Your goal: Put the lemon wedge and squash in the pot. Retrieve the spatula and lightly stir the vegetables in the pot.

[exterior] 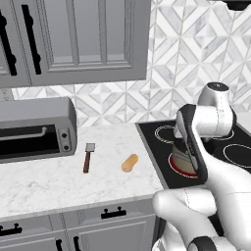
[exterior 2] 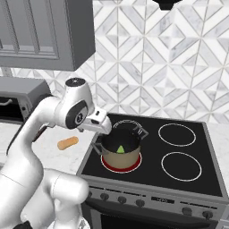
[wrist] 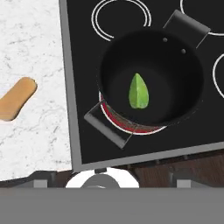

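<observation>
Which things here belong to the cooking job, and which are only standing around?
Belong to the job:
- pot on the red burner
- lemon wedge, inside the pot
- squash, on the counter
- spatula, on the counter

Only standing around:
- toaster oven
- other burners
- wall cabinets

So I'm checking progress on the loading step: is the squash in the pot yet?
No, the squash lies on the marble counter left of the stove, while the pot holds just the lemon wedge.
</observation>
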Motion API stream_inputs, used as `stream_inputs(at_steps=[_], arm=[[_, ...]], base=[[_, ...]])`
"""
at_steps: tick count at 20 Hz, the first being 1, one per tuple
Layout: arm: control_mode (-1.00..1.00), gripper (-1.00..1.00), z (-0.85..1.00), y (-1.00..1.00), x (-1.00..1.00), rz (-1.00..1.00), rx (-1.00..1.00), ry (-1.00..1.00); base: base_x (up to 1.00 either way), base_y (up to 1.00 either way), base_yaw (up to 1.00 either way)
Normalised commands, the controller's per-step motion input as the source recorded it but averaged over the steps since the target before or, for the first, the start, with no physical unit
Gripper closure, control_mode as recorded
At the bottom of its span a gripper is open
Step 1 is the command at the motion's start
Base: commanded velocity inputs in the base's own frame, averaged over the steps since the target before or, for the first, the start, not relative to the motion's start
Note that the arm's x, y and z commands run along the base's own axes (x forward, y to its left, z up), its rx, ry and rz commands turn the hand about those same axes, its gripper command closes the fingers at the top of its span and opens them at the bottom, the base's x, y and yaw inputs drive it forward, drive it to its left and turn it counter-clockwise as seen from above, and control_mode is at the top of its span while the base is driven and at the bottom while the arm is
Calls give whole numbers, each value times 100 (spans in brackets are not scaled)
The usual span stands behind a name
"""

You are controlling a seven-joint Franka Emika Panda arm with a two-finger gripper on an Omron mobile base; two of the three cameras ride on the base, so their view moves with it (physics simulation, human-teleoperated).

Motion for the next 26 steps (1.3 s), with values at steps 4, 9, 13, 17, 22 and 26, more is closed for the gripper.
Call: stream_inputs(at_steps=[4, 9, 13, 17, 22, 26], arm=[[-100, -100, 20, 100, -48, 0, 0, 6], [-100, -100, -7, 98, -17, -2, 0, 10], [-100, -100, -39, 71, 2, -9, 0, 9], [-100, -100, -58, 56, 14, -15, 0, 2], [-100, -100, -56, 43, 28, -21, -4, 0], [-100, -100, -40, 14, 45, -27, -5, 0]], base=[[0, 0, 0], [0, 0, 0], [0, 0, 0], [0, 0, 0], [0, 0, 0], [0, 0, 0]])
